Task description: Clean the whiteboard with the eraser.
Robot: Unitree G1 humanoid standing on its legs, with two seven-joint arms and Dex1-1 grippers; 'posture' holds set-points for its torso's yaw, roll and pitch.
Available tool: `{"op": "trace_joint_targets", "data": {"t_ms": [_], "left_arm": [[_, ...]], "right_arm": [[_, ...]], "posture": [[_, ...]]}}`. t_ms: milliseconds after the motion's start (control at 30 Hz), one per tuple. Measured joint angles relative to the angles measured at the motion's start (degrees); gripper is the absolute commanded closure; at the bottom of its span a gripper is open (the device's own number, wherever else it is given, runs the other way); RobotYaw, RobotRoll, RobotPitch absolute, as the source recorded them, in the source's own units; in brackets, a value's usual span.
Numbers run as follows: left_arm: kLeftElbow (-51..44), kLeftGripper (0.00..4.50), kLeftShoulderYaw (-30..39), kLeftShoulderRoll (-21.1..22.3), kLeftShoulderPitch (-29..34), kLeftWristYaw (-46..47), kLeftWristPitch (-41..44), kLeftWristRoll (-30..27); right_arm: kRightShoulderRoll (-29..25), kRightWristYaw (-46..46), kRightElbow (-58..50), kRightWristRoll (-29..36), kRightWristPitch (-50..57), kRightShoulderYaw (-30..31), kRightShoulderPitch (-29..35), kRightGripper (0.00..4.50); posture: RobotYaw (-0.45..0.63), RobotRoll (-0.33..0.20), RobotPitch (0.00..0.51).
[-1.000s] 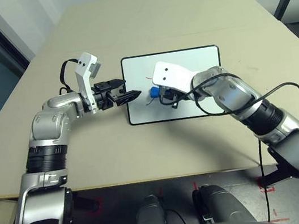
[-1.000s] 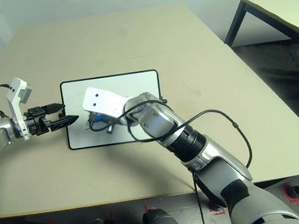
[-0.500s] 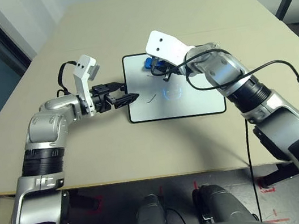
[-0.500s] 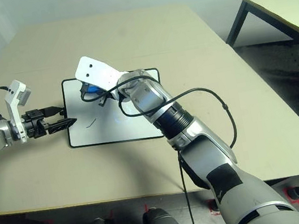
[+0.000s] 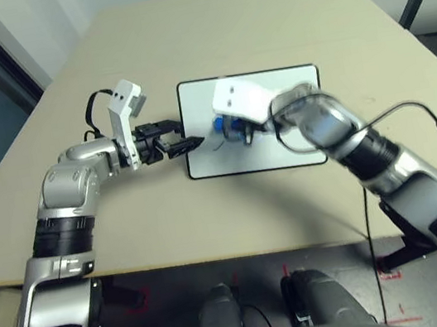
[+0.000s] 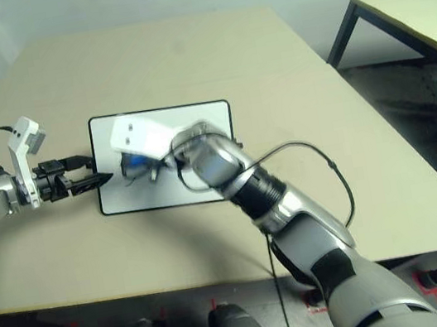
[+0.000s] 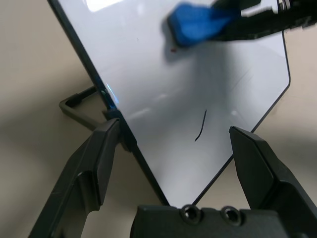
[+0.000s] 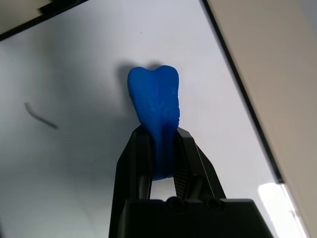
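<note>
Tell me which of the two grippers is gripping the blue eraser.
The right gripper: its fingers pinch the eraser, while the left gripper is open and empty.

Even, soft light. Right arm [image 5: 331, 124] motion-blurred in left eye view; soft shadow on bench [image 5: 161, 223]. Glare on board [image 8: 237, 178], lower right of right wrist view.

Twin head views down over table [image 5: 161, 223] and whiteboard [image 5: 201, 162]; wrist views closer, both facing whiteboard.
</note>
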Motion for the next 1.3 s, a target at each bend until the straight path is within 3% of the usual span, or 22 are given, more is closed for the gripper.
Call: {"op": "trace_joint_targets", "data": {"t_ms": [333,467,667,767,1033,1167,1300], "left_arm": [[-0.3,0.0,0.05,0.08,0.42,0.06,0.37,-0.05],[-0.02,0.0,0.15,0.08,0.34,0.27,0.36,0.16],[0.18,0.0,0.08,-0.47,0.15,0.17,0.25,0.12],[0.17,0.0,0.09,-0.49,0.15,0.12,0.24,0.11],[0.15,0.0,0.12,-0.5,0.31,0.09,0.23,0.08],[0.17,0.0,0.2,-0.47,0.34,0.2,0.24,0.09],[0.19,0.0,0.46,-0.52,0.32,0.38,0.25,0.14]], "right_arm": [[-7.45,10.81,-17.17,-0.58,9.59,8.81,7.52,3.93],[-4.07,9.04,-13.49,-0.59,8.78,7.44,5.91,3.93],[1.4,-0.12,-0.8,-1.41,0.0,0.14,-1.13,3.93],[0.56,1.11,-2.28,-2.02,-0.37,0.67,-0.25,3.93],[-6.69,10.43,-18.83,-2.18,8.88,8.38,8.51,3.93],[-5.74,10.16,-17.73,-2.16,9.72,8.2,8.31,3.93],[-0.61,4.46,-8.76,-2.15,5.0,3.46,3.56,3.93]], "posture": [[-0.07,0.0,0.095],[-0.07,0.0,0.09],[-0.06,0.0,0.086],[-0.06,0.0,0.084],[-0.07,0.0,0.087],[-0.07,0.0,0.089],[-0.07,0.0,0.092]]}}
